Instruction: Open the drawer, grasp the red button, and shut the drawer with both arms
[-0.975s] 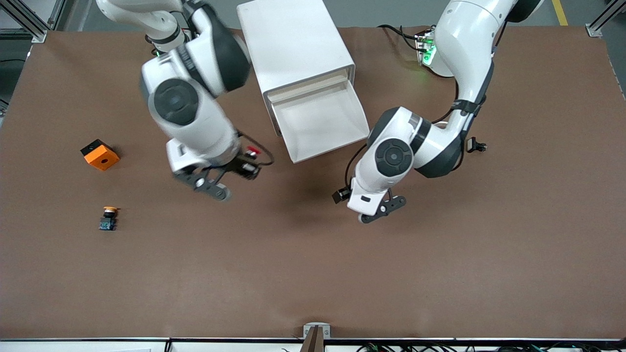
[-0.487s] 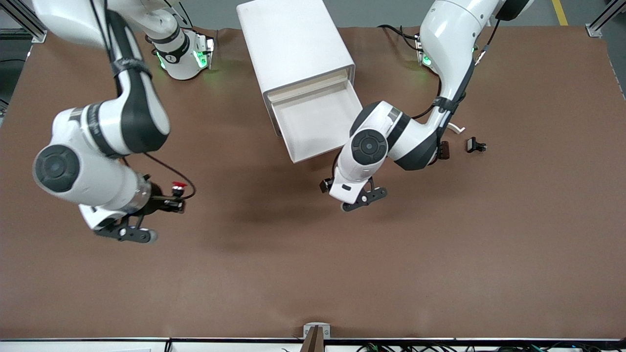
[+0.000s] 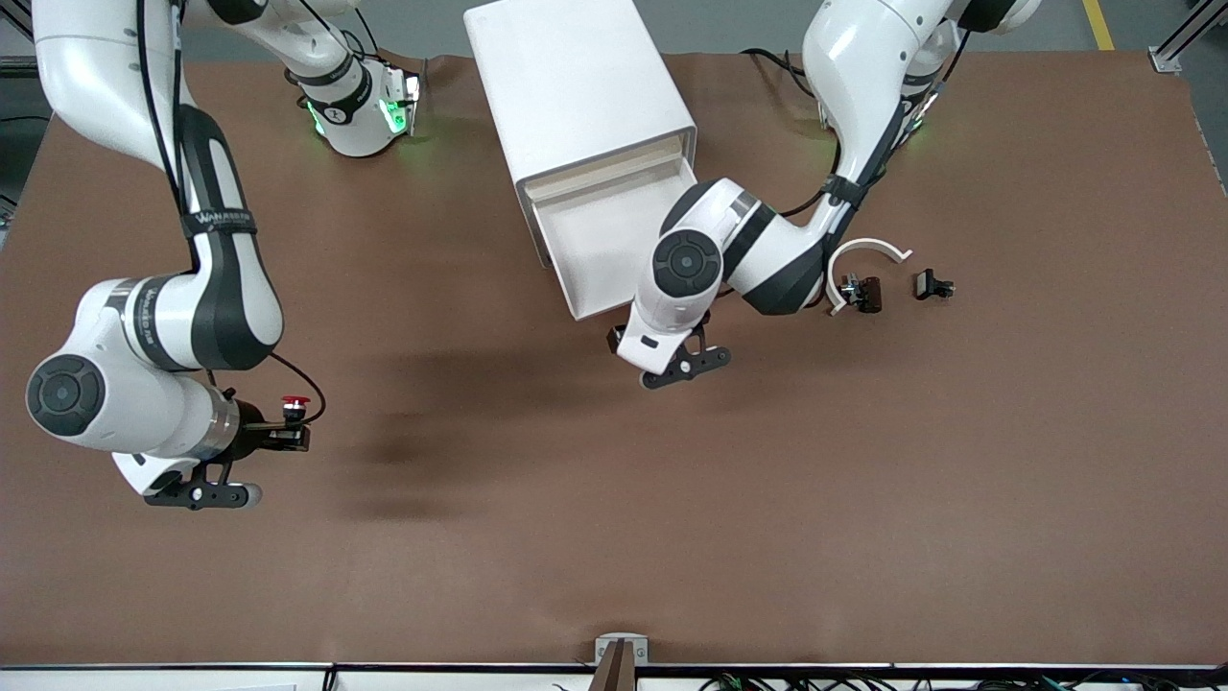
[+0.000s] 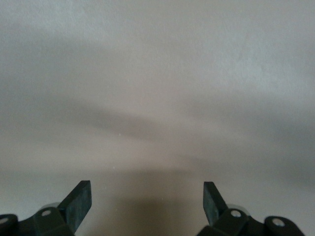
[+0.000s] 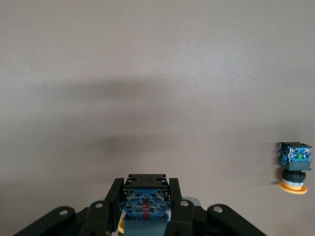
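The right gripper (image 3: 288,434) is clamped on the red-capped button (image 3: 294,404) above bare table (image 3: 614,537), clear of the open drawer (image 3: 624,240), which the wide-open, empty left gripper (image 3: 683,363) hovers in front of, seemingly ready to push.

Small white lettering is running along a black strap wrapped around the white right robot arm (image 3: 219,223); it seems to be reading "WANASSO", though the letters are too small to be sure. Further small print is showing on that arm's black elbow ring (image 3: 146,302), but it is staying illegible.
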You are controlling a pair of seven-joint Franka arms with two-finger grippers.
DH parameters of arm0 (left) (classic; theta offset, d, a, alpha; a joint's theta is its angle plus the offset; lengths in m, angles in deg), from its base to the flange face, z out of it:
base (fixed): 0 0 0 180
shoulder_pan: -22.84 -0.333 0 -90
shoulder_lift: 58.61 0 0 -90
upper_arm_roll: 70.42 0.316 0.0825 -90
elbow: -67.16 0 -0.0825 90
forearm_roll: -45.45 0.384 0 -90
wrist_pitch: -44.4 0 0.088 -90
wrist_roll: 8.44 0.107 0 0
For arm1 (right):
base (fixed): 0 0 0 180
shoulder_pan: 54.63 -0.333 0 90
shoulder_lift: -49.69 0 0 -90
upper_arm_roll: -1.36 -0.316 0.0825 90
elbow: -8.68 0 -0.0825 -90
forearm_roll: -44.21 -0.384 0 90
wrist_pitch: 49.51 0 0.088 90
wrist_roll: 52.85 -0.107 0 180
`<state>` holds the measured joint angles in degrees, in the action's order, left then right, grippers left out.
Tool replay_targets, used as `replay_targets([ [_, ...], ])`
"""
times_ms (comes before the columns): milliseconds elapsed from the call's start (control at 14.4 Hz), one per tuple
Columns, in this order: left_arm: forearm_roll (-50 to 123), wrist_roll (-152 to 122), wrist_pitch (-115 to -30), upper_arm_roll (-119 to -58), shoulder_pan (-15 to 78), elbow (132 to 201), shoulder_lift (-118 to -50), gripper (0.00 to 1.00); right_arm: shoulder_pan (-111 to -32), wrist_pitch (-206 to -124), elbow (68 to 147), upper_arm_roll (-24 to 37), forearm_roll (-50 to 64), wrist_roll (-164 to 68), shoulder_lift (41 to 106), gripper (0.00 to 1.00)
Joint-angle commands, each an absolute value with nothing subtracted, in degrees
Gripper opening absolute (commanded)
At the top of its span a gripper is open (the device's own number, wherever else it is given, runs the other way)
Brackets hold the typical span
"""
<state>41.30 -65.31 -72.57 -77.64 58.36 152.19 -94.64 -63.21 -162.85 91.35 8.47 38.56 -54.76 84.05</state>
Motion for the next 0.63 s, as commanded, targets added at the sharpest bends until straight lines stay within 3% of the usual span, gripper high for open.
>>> replay_targets([
  [0, 42.6, -66.0, -73.5, -78.0, 59.6, 156.9, -91.2, 1.0, -61.1, -168.3, 95.8, 7.4, 39.2, -52.8, 83.8, 0.0],
  [209, 42.6, -66.1, -73.5, -79.5, 59.9, 158.4, -90.5, 1.0, -59.0, -177.8, 102.6, 7.4, 39.3, -48.1, 83.8, 0.0],
  [557, 42.6, -67.8, -73.5, -81.6, 60.6, 158.7, -90.4, 1.0, -56.3, -182.1, 105.1, 7.4, 39.3, -46.3, 85.5, 0.0],
])
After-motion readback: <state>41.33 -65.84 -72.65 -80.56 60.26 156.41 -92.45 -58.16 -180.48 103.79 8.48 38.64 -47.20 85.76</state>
